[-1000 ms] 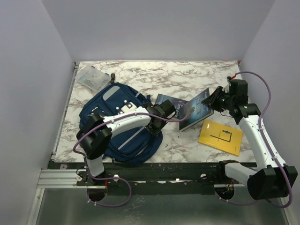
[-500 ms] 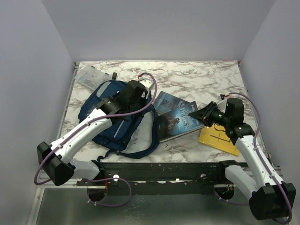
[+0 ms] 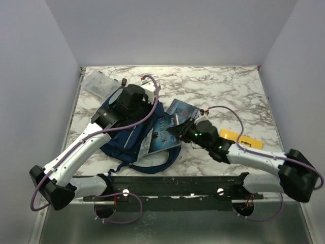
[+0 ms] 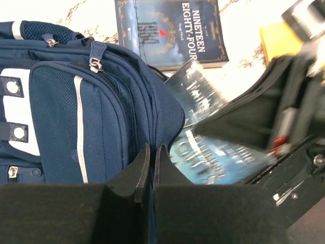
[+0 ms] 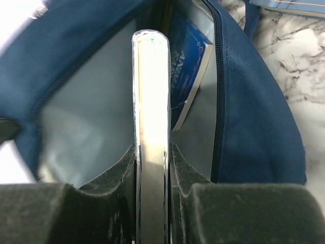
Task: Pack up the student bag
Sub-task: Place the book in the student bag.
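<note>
The navy student bag lies on the left of the marble table. My left gripper is shut on the fabric edge by its zip, with blue cloth pinched between the fingers. My right gripper is shut on a blue book, which I see edge-on in the right wrist view. That book's far end sits inside the bag's open mouth, against the grey lining. Another blue book shows inside the bag.
A dark "Nineteen Eighty-Four" book lies flat just right of the bag. A yellow book lies at the right, partly under my right arm. A small clear plastic box stands at the back left corner.
My right arm has carried the blue book leftwards from the table's right side into the bag's mouth. My left arm has moved from across the bag to its upper edge.
</note>
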Controlling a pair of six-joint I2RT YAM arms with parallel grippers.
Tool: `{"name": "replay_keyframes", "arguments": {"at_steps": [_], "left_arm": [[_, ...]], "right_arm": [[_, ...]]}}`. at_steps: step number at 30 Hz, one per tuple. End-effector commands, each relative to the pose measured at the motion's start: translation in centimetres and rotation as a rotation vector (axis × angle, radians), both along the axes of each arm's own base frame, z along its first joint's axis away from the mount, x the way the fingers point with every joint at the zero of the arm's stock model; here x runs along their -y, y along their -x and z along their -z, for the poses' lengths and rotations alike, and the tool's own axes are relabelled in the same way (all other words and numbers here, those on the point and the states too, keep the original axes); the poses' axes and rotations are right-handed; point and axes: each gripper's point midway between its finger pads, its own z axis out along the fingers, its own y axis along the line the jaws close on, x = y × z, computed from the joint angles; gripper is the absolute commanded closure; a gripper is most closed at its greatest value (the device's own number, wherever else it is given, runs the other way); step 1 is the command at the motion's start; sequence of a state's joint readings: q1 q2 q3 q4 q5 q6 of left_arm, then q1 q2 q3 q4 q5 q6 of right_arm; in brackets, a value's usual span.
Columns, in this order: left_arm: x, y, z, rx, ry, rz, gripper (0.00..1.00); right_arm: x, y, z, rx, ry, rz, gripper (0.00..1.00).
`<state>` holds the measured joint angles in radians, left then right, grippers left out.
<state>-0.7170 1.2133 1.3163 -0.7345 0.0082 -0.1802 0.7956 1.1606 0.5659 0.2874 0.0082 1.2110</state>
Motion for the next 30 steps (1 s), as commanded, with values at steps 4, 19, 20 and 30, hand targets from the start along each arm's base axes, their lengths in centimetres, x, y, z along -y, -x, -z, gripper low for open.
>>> {"name": "replay_keyframes", "arguments": {"at_steps": [4, 19, 20, 30], "left_arm": [[1.4, -0.3, -4.5, 0.099, 0.236, 0.078, 1.00], [-0.5, -0.9, -3.8, 0.105, 0.234, 0.038, 1.00], [-0.6, -0.9, -3.8, 0.105, 0.232, 0.037, 1.00], [-1.2, -1.4, -3.0, 0.104, 0.192, 0.008, 1.00]], "right_arm": [[-3.4, -6.9, -4.0, 0.334, -0.219, 0.461, 1.00], [-13.7, -6.1, 4.0, 0.278, -0.086, 0.175, 0.64], [-13.9, -5.1, 4.3, 0.300, -0.069, 0.109, 0.63], [-13.0, 0.7, 9.2, 0.319, 0.245, -0.292, 0.43]]}}
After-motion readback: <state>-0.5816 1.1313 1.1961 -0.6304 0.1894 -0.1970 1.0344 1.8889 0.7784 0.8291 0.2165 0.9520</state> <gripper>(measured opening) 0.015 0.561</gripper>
